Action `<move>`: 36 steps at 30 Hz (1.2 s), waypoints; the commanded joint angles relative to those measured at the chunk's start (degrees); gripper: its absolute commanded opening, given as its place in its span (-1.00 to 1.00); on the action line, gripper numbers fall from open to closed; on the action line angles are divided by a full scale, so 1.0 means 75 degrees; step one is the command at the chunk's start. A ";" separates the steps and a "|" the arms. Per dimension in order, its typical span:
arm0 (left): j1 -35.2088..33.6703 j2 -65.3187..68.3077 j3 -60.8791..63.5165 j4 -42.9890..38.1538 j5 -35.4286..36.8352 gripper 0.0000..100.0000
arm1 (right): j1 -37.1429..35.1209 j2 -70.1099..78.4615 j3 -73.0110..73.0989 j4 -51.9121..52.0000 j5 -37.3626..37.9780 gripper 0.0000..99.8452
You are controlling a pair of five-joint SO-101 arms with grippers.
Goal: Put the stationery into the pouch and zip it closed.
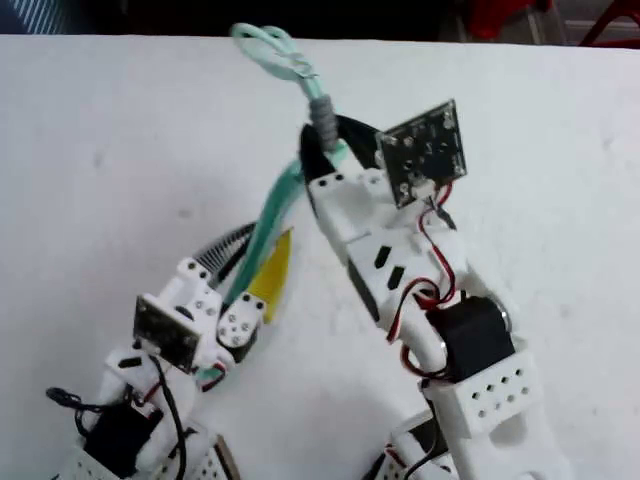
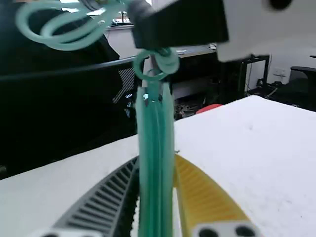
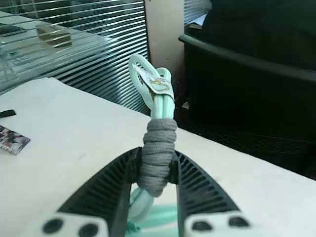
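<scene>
A translucent green pouch [image 1: 283, 195], seen edge-on, is held up off the white table [image 1: 110, 150] between both arms. My left gripper [image 1: 268, 234], with one yellow and one grey finger, is shut on the pouch's lower part [image 2: 154, 123]. My right gripper [image 1: 328, 140], with black fingers, is shut on the grey wrapped pull [image 3: 159, 133] at the pouch's far end. Beyond that pull, a green cord loop [image 1: 268, 45] with a small tag [image 3: 160, 85] sticks out. What is inside the pouch is hidden.
The white table stretches to the left and the far right of the arms. Its far edge [image 1: 120, 37] runs along the back. A dark chair [image 3: 247, 98] stands beyond the table. A small printed card [image 3: 12, 139] lies on the table.
</scene>
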 commanded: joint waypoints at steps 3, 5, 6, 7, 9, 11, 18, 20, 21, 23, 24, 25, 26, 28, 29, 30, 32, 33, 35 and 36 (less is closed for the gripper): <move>0.0217 -0.0064 -0.0070 0.0867 0.0129 -0.69 | -0.0311 0.0522 -0.0645 0.0662 -0.0199 -0.96; 0.0217 -0.0064 -0.0316 0.1395 0.0141 -0.62 | -0.0440 0.0393 -0.0668 0.0697 -0.0516 -0.96; 0.0217 -0.0064 -0.0539 0.1618 0.0141 -0.60 | -0.0510 0.0287 -0.0680 0.0686 -0.0574 -0.96; 0.0217 -0.0064 -0.0797 0.1887 0.0141 -0.59 | -0.0615 0.0170 -0.0680 0.0674 -0.0586 -0.96; 0.0217 -0.0064 -0.1418 0.2391 0.0141 -0.59 | -0.0850 0.0006 -0.0785 0.0568 -0.0527 -0.96; 0.0217 -0.0064 -0.1958 0.2708 0.0141 -0.59 | -0.0885 0.0018 -0.1102 0.0486 -0.0281 -0.96; 0.0217 -0.0064 -0.1747 0.2133 0.0141 -0.60 | -0.0440 0.1272 -0.3763 0.0885 -0.0270 -0.96; 0.0217 -0.0064 -0.1512 0.1875 0.0141 -0.60 | -0.0451 0.1659 -0.4653 0.1389 -0.0281 -0.96; 0.0217 -0.0064 -0.1418 0.1747 0.0141 -0.60 | -0.0475 0.1823 -0.5052 0.1577 -0.0293 -0.96; 0.0205 -0.0064 -0.1325 0.1547 0.0141 -0.62 | -0.0604 0.2069 -0.5790 0.1928 -0.0469 -0.96; 0.0205 -0.0064 -0.1325 0.1489 0.0141 -0.64 | -0.0615 0.2151 -0.6072 0.2174 -0.0516 -0.96; 0.0205 -0.0064 -0.1325 0.1489 0.0141 -0.65 | -0.0627 0.2268 -0.6271 0.2456 -0.0527 -0.96; 0.0205 -0.0064 -0.1336 0.1477 0.0141 -0.66 | -0.0709 0.2327 -0.6330 0.2725 -0.0539 -0.96; 0.0205 -0.0064 -0.1325 0.1536 0.0141 -0.66 | -0.0873 0.2397 -0.6306 0.3323 -0.0539 -0.96; 0.0205 -0.0064 -0.1325 0.1547 0.0141 -0.66 | -0.0932 0.2385 -0.6224 0.3640 -0.0539 -0.96; 0.0135 -0.0064 -0.1313 0.1547 0.0141 -0.66 | -0.0955 0.2350 -0.6084 0.3909 -0.0563 -0.96; -0.0006 -0.0064 -0.1313 0.1547 0.0141 -0.65 | -0.1201 0.2210 -0.5732 0.4308 -0.0821 -0.96; -0.0041 -0.0064 -0.1313 0.1547 0.0141 -0.65 | -0.1319 0.2127 -0.5497 0.4413 -0.0914 -0.96; -0.0041 -0.0064 -0.1301 0.1559 0.0141 -0.65 | -0.1553 0.1975 -0.4818 0.4425 -0.0973 -0.96; -0.0041 -0.0064 -0.1242 0.1559 0.0141 -0.65 | -0.1682 0.1893 -0.4489 0.4331 -0.0973 -0.96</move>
